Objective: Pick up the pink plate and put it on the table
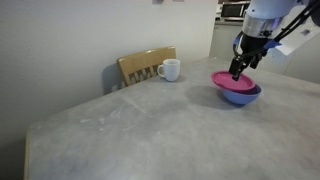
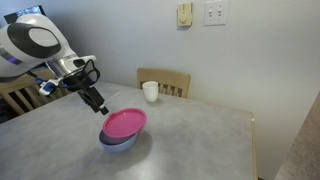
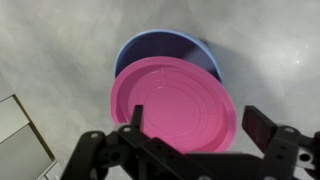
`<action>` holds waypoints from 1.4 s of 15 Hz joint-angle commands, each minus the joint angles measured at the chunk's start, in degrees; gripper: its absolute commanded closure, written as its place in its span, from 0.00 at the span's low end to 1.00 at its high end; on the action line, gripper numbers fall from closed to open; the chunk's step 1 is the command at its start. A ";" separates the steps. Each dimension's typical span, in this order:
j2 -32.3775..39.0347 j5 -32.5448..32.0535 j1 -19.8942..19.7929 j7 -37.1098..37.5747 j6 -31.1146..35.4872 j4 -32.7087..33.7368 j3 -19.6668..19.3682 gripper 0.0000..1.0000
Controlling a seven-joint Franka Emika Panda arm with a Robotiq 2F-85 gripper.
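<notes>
The pink plate (image 1: 228,81) (image 2: 125,123) lies tilted on top of a blue-purple bowl (image 1: 240,97) (image 2: 118,143) on the grey stone-look table (image 1: 150,130) (image 2: 200,140). In the wrist view the plate (image 3: 170,100) covers most of the bowl (image 3: 160,45). My gripper (image 3: 197,122) is open above the plate's near rim, with one finger over the plate's inside and the other just outside the rim. In both exterior views the gripper (image 1: 236,72) (image 2: 102,108) is still above the plate's edge.
A white mug (image 1: 170,69) (image 2: 150,91) stands near the table's far edge in front of a wooden chair (image 1: 140,65) (image 2: 170,80). A wall runs behind the table. Another wooden chair (image 2: 15,95) stands behind the arm.
</notes>
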 commanded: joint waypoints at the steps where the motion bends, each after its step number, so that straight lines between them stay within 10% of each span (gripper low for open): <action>1: 3.93 -0.83 -0.61 -1.15 3.66 3.81 -0.48 0.00; 21: 19.73 9.30 3.79 -18.10 5.07 17.80 -4.94 0.00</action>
